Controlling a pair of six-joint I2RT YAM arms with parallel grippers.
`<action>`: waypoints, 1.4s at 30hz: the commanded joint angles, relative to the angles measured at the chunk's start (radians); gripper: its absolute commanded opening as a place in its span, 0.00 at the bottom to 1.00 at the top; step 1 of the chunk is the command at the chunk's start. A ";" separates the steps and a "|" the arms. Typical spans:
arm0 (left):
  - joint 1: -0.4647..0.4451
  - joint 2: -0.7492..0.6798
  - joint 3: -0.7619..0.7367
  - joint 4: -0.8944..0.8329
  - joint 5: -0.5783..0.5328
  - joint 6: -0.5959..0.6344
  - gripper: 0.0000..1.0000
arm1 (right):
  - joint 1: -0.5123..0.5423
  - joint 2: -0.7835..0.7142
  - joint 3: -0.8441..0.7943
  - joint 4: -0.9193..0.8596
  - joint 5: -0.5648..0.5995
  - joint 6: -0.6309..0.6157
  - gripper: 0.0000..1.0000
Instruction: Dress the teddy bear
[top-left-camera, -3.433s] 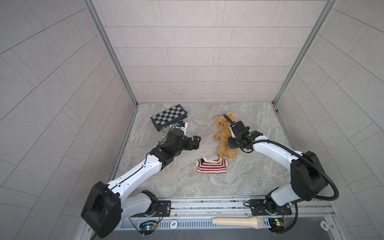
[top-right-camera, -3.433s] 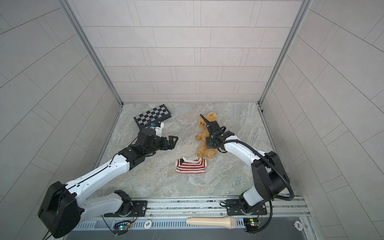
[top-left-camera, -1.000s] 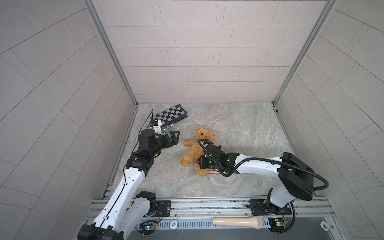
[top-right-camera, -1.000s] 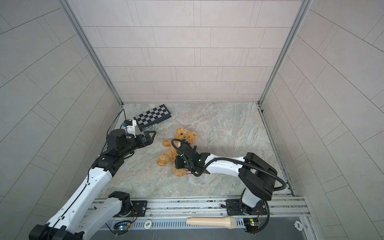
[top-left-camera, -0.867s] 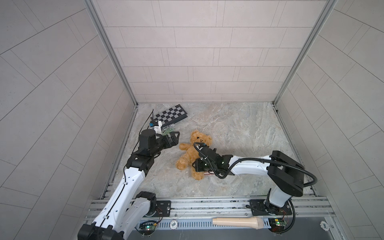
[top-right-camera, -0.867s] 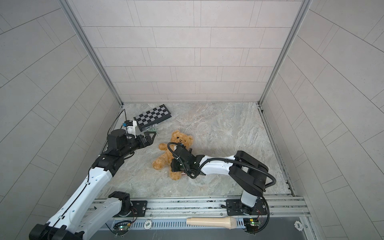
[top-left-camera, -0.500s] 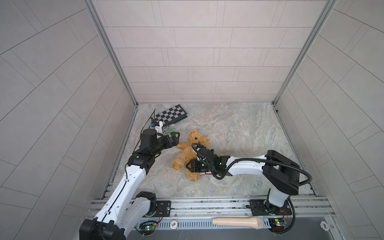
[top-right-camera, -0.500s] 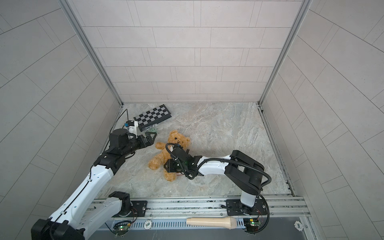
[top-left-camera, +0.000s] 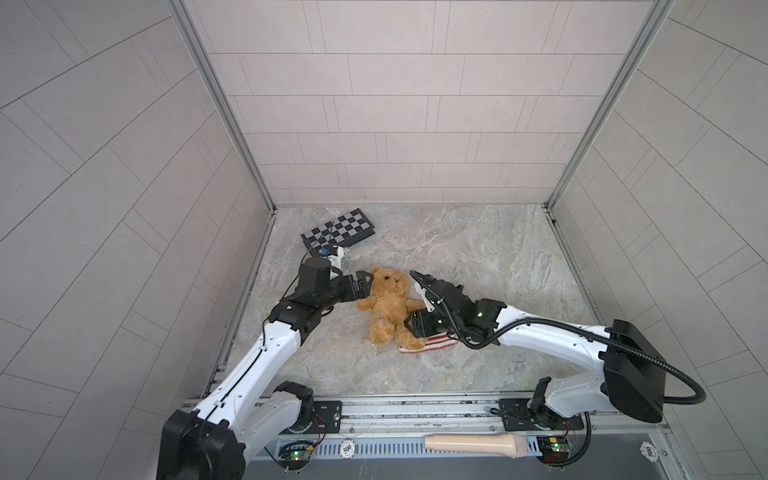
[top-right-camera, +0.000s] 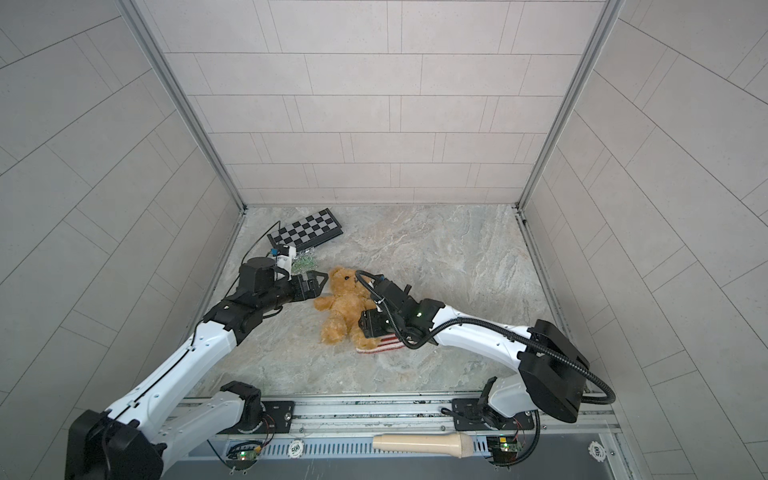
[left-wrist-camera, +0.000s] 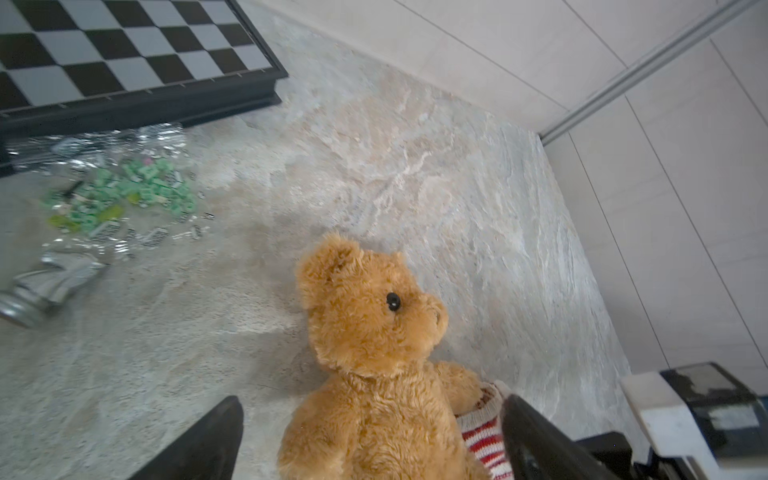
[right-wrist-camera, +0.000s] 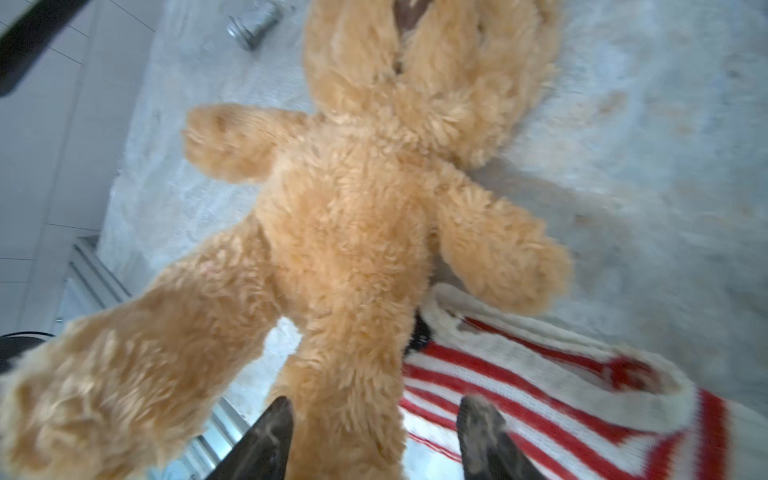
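Teddy bear (top-left-camera: 388, 301): on its back on the table (top-left-camera: 478, 257), one leg over a striped sweater (right-wrist-camera: 540, 374).
Left pincer (top-left-camera: 362, 286): spread wide, just beside the bear's head.
Right pincer (right-wrist-camera: 378, 401): spread, straddling that leg.

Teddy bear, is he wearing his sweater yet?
Not yet. Done: the teddy bear lies face up with one leg on the red-and-white striped sweater. In hand: nothing is gripped; the right gripper stands open around that leg, and the left gripper open by his head. Left: pulling the sweater on.
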 joint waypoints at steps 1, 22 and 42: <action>-0.076 0.036 0.017 0.021 -0.056 -0.004 1.00 | -0.041 -0.058 0.008 -0.223 0.087 -0.103 0.68; -0.267 0.285 0.001 0.126 -0.151 -0.033 0.99 | -0.216 0.167 0.016 -0.184 0.058 -0.208 0.46; -0.239 0.300 0.022 0.073 -0.182 0.044 0.93 | -0.420 -0.093 -0.250 -0.088 0.101 -0.109 0.00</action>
